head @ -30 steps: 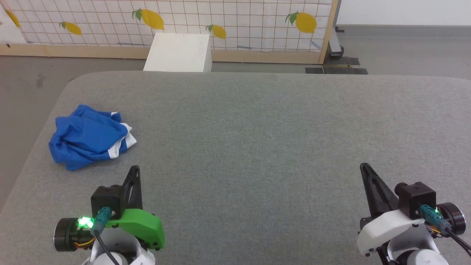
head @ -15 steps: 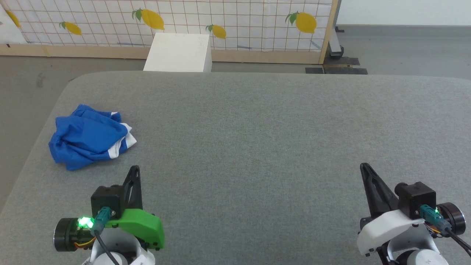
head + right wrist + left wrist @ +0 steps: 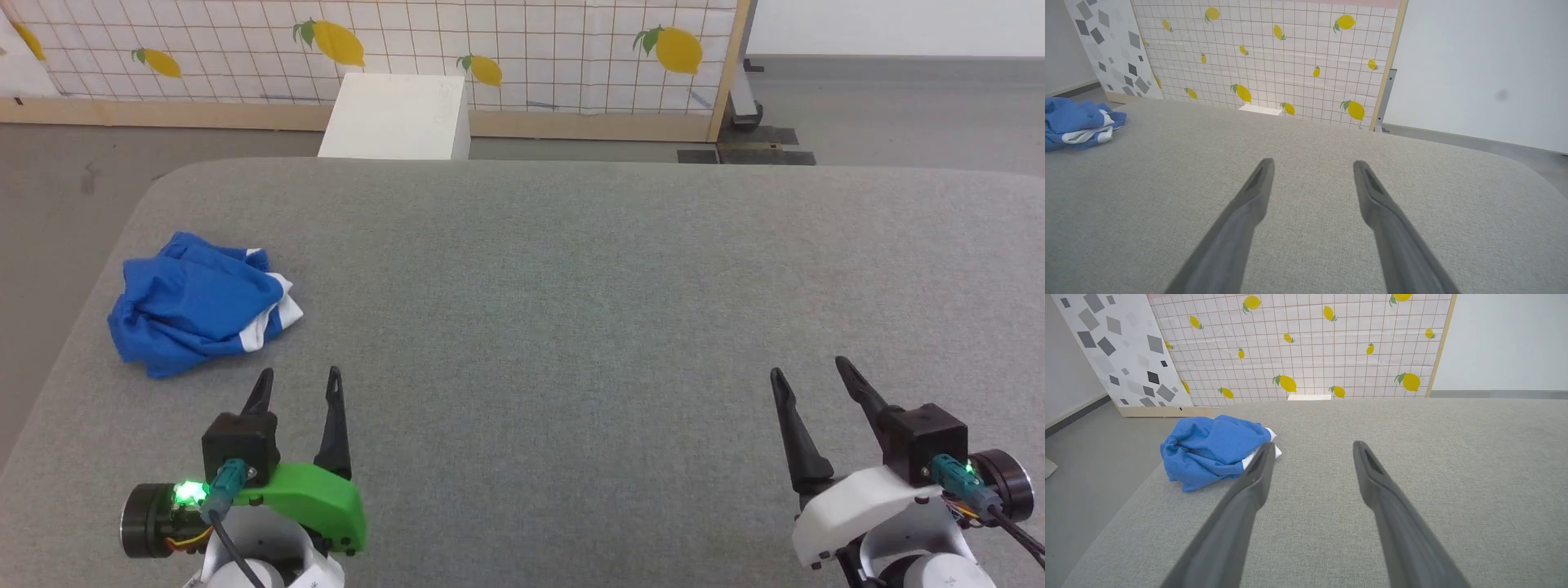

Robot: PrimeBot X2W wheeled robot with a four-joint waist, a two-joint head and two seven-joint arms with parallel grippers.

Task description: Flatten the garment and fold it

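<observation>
The blue shorts [image 3: 200, 306] lie in a crumpled heap on the grey table [image 3: 571, 286], close to its left edge. A bit of white stripe peeks out on one side. The left gripper [image 3: 299, 374] is near the shorts but does not touch them. It is spread wide and holds nothing. The right gripper [image 3: 808, 367] is far off on the other side, also wide and empty. A white box [image 3: 396, 118] stands behind the table.

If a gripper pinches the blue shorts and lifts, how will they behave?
Probably floppy: the blue shorts lie in soft crumpled folds, so they would likely drape and unfurl. Likely light: thin fabric. Pushed, they may bunch against the textured grey table rather than slide.
</observation>
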